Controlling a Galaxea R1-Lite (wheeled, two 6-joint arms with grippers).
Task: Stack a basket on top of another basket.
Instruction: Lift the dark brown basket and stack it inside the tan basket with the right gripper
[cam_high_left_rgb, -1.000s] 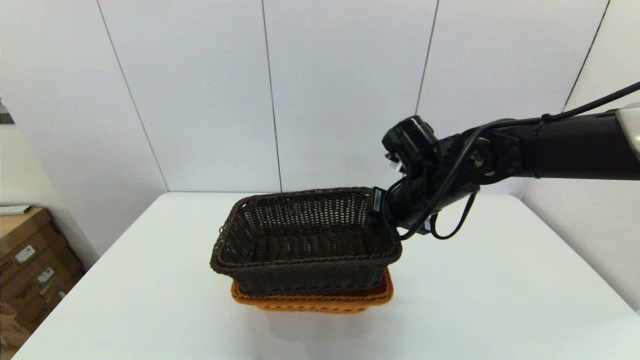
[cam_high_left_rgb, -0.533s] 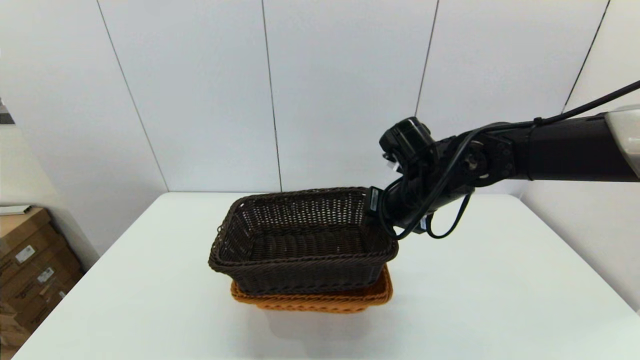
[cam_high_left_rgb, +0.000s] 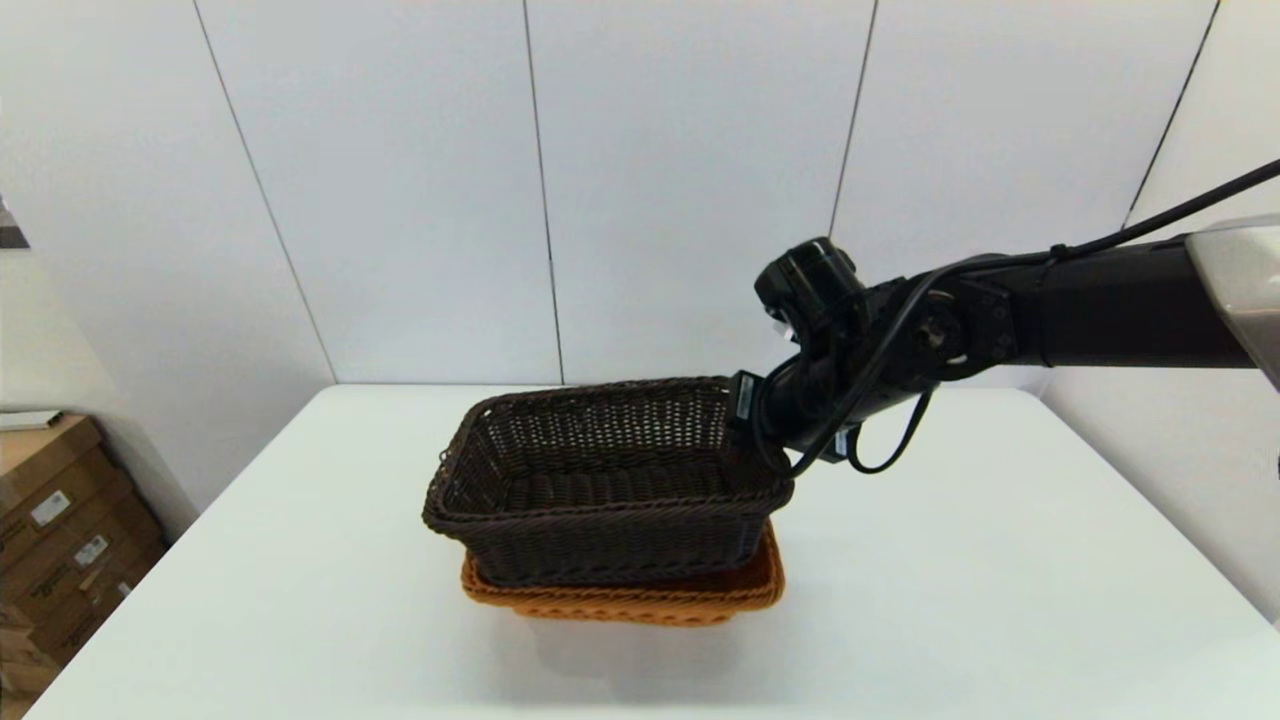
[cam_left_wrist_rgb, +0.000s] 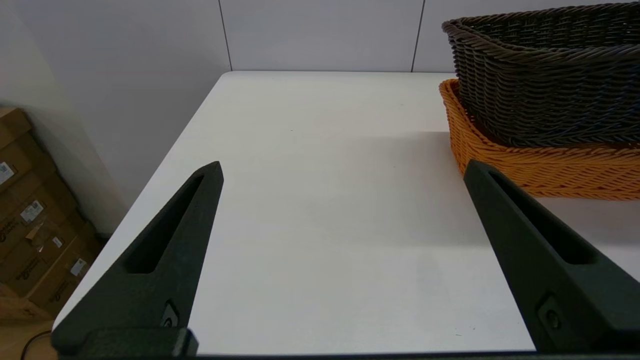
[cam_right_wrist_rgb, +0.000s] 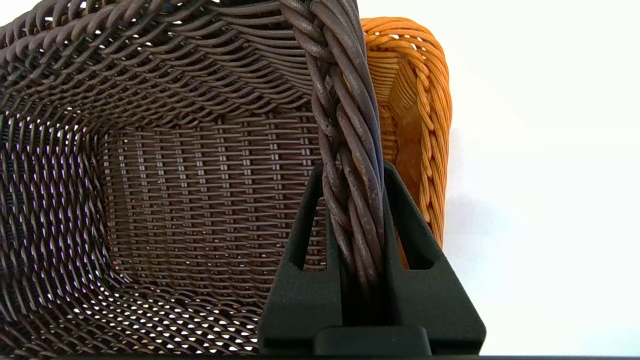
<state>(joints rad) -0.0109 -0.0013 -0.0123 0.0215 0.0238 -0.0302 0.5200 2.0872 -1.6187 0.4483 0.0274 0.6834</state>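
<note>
Since a second ago, the dark brown basket (cam_high_left_rgb: 607, 480) has been lowered a little and shifted slightly toward the wall, so that its near rim now sits closer to the orange-tan basket (cam_high_left_rgb: 640, 595) beneath it. It is held over the orange-tan basket, its lower body already inside the other's braided rim, with its right end raised a little higher than its left, so it is seen tilted in the head view. Whether its base touches the floor of the lower basket cannot be told. The right gripper (cam_right_wrist_rgb: 352, 175) is clamped on the rolled rim of the dark brown basket at its right end, one black finger inside the wall and one outside, with the braided rim pinched between them. In the right wrist view the orange-tan rim is seen just beside the outer finger, apart from it. The orange-tan basket rests on the white table (cam_high_left_rgb: 1000, 560) near its middle. The left gripper (cam_left_wrist_rgb: 342, 170) is held low over the table on the left side, well apart from both baskets, its two fingers spread wide with nothing between them. Cardboard boxes (cam_high_left_rgb: 55, 540) are stacked on the floor beyond the table's left edge.
</note>
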